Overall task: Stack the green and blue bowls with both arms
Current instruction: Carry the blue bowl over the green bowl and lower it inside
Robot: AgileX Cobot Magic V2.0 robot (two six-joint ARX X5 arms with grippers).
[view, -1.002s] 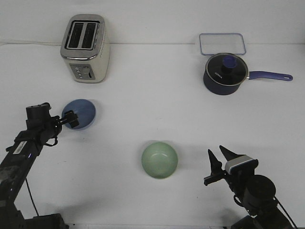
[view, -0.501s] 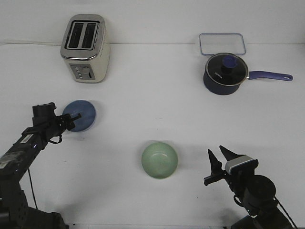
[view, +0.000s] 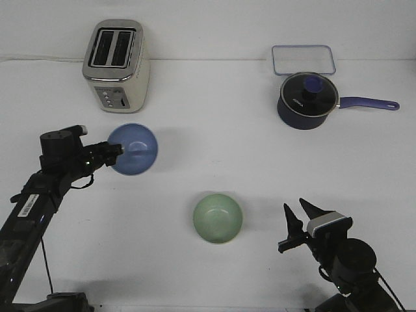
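The left gripper [view: 116, 151] was clamped on the near rim of the blue bowl [view: 134, 149], and the bowl had swung out ahead of it and lifted off the table, where a second earlier it sat upright beside the fingers. That read as a carry under way: the bowl looked lifted and on its way over to the green bowl [view: 218, 218], which sat well off to the gripper's right and nearer the robot, untouched. From the previous frame, the left arm had reached further across the table [view: 214, 123]. The right gripper [view: 298, 225] had not budged; its fingers stood spread, holding nothing, with the green bowl off to its left.
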